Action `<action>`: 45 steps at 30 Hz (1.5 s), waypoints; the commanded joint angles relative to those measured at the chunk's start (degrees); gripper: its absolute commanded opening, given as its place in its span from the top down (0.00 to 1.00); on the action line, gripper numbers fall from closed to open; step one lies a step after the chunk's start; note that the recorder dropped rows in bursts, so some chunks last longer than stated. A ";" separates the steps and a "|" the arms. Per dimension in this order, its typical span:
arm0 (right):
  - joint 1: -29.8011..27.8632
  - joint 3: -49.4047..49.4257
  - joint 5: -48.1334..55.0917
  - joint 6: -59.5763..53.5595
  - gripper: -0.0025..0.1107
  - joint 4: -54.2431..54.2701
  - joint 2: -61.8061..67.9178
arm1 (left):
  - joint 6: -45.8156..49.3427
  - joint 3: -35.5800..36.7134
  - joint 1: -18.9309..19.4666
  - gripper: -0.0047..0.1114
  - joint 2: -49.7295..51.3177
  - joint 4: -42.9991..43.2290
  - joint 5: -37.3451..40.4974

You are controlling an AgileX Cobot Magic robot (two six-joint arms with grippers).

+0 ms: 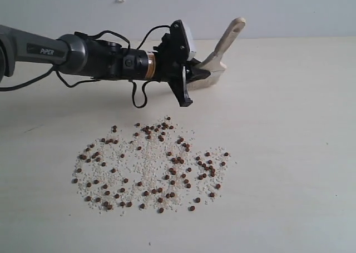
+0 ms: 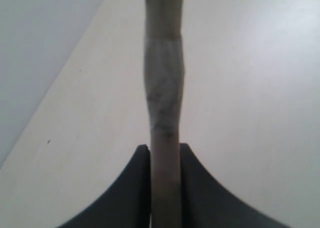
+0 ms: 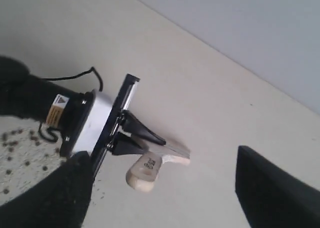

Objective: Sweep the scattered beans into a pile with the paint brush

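— Has any sweeping been done, do you reckon?

— I'd say not. The beans (image 1: 150,164) lie in a broad loose patch on the worktop (image 1: 289,153), mixed with whitish grains (image 1: 139,167) and thinning out at the edges. Nothing there looks like a pile.

— And the paint brush (image 1: 228,39)?

— The left arm has it. In the left wrist view the left pincer (image 2: 165,150) has both jaws pressed against the flat sides of the brush, pinching it edge-on. From across the room the handle tilts up and away, and the head sits low on the far side of the patch, near the beans but apart from them.

— Are the bristles down on the worktop?

— I can't tell, though most of the head shows past the jaws. They are not among the beans, at any rate.

— What about the other arm?

— The right pincer (image 3: 160,153) is spread wide with nothing between its jaws. It hangs off to one side and looks down on the brush (image 3: 150,165). It is about to take the brush from the left pincer.

— So where does that leave the job?

— The brush is gripped and brought close, but I'd judge the getting-ready part not yet done: it has still to pass to the right pincer. All the gathering is left: the bristles have to come down behind the outer beans and draw them inward from several sides until they make one tight patch.
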 commanded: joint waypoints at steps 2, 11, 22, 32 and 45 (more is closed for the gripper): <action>-5.59 13.93 5.05 -30.35 0.34 21.82 -1.73 | -11.71 -0.06 3.11 0.96 -2.56 6.27 -15.61; -8.19 28.63 5.83 -56.43 0.34 46.35 0.22 | -20.70 -0.06 4.91 0.96 -2.79 9.92 -29.58; -4.40 28.93 7.86 -65.86 0.35 54.69 8.33 | -25.81 -0.06 4.91 0.96 -2.79 12.94 -32.80; -2.75 28.93 7.86 -66.84 0.35 58.21 12.52 | -26.32 -0.06 4.91 0.96 -2.79 11.81 -32.80; 1.30 28.93 7.86 -67.21 0.38 60.89 12.52 | -26.67 -0.06 4.91 0.96 -2.79 8.51 -32.80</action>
